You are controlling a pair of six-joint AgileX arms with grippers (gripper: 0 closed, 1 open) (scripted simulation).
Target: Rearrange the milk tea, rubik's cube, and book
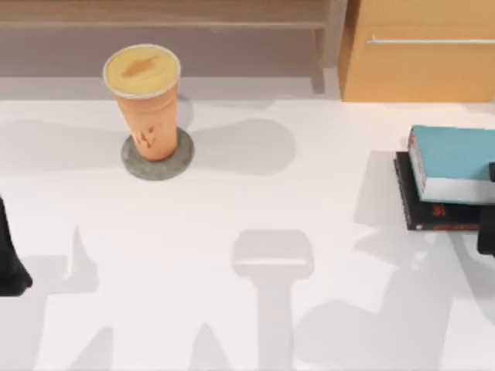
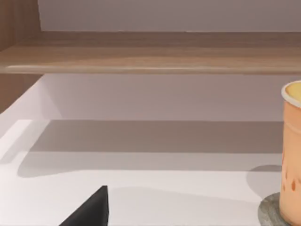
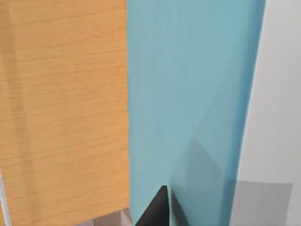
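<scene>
My right gripper point(image 1: 487, 224) is at the right edge of the table, hanging just past the book point(image 1: 456, 162); in the right wrist view one dark fingertip point(image 3: 155, 209) pokes in low against the teal cover, and I honestly can't tell if the jaws are wide or narrow or holding anything. The left gripper point(image 1: 11, 263) is parked at the left edge, well apart from everything; one dark finger point(image 2: 91, 209) shows in its wrist view, spread also unreadable.

Going outward: the book lies flat on top of a thin black book point(image 1: 429, 209), white page edges facing the front, near the cabinet point(image 1: 418, 54) at the back right; the milk tea point(image 1: 147, 97) stands upright on a grey coaster point(image 1: 158, 166) at the back left, in front of the wooden shelf point(image 1: 155, 15). I can't spot a rubik's cube.

My read is the book is the step in hand. To do it well I'd come in square to the cover, grip across the thickness at the near edge, and lift straight up so the black one underneath doesn't get dragged along.

Writing: red lettering on the black book, too small to read; dark marks on the cup's side, not legible either.
</scene>
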